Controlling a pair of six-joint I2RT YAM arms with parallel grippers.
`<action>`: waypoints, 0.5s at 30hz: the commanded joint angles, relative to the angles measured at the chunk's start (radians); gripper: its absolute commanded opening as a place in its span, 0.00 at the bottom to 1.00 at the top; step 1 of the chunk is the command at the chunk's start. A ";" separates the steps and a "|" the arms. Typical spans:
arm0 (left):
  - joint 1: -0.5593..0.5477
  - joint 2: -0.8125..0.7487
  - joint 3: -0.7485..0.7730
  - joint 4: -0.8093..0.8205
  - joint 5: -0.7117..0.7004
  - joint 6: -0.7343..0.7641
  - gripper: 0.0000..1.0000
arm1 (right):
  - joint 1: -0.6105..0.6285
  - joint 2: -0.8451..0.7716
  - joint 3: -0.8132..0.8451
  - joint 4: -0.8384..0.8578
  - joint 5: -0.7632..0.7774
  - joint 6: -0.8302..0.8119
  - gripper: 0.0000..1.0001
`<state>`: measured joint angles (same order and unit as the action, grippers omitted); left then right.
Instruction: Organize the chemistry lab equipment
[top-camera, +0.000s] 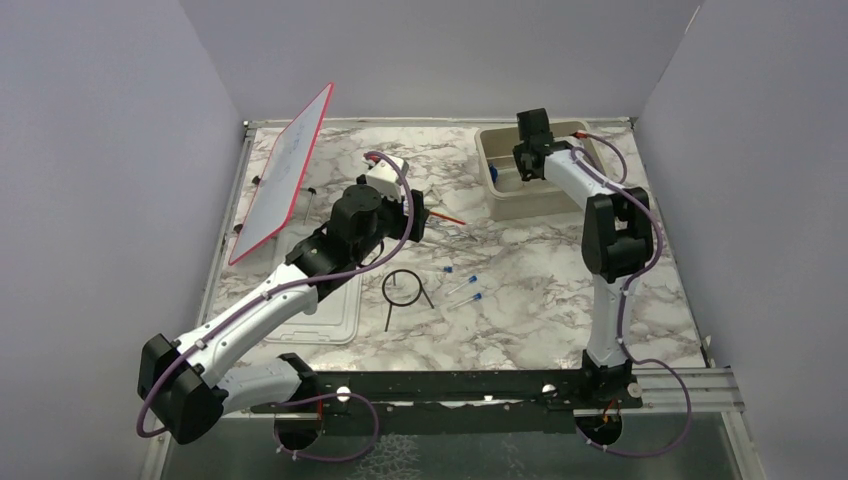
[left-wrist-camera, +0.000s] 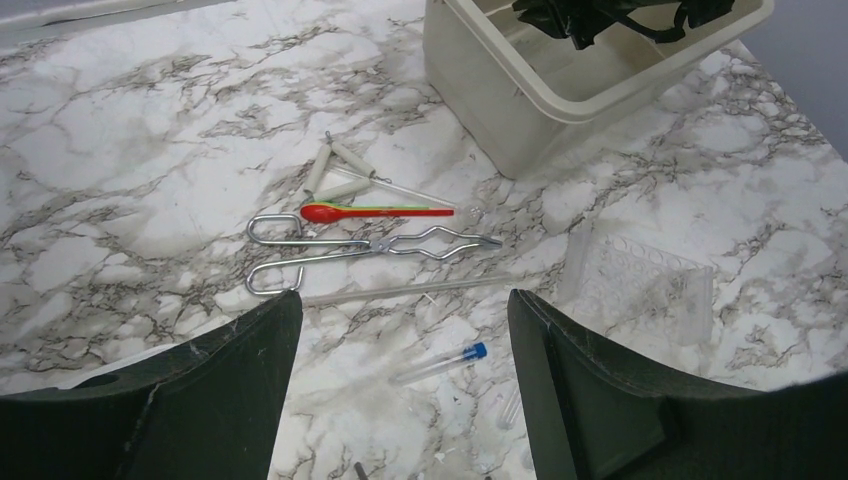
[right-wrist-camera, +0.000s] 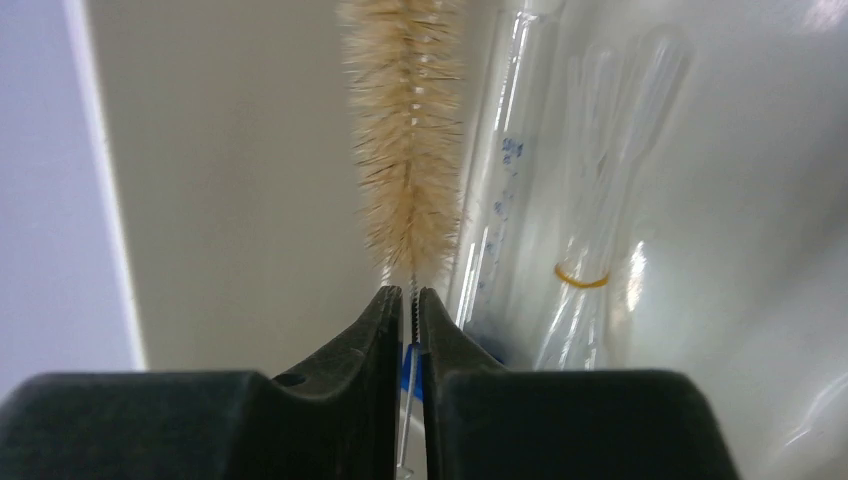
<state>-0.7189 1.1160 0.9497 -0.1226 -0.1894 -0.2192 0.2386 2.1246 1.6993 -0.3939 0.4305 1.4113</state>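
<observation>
While the right hand (right-wrist-camera: 404, 296) pinched the brush (right-wrist-camera: 405, 150) by its wire stem inside the tub (top-camera: 520, 208) at the far edge of the desk (top-camera: 540, 290), a low, slow release beside the pipettes (right-wrist-camera: 600, 200) looked best. The left hand (left-wrist-camera: 402, 300) hung spread above the tongs (left-wrist-camera: 370, 245).

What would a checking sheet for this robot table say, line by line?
Surface: marble tabletop, no spills seen.
Job's things: wire ring, blue-capped tubes, tongs and red stick lie loose on it.
Clutter: red-framed board tilted at left; lid flat by the left arm.
Grippers: left gripper open and empty near the tongs; right gripper pinches a brush inside the tub.
Cables: purple cables run along both arms.
Surroundings: plain grey walls.
</observation>
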 joint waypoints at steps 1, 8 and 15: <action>0.006 0.010 -0.011 0.009 -0.019 0.013 0.78 | -0.016 0.025 0.027 0.000 0.057 0.022 0.25; 0.012 0.014 -0.004 0.003 -0.007 -0.001 0.78 | -0.016 -0.043 0.016 0.045 0.048 -0.097 0.39; 0.019 -0.008 -0.001 0.005 -0.009 -0.029 0.78 | -0.016 -0.258 -0.133 0.197 -0.024 -0.355 0.40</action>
<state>-0.7078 1.1297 0.9489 -0.1226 -0.1898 -0.2283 0.2268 2.0262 1.6062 -0.3248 0.4328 1.2606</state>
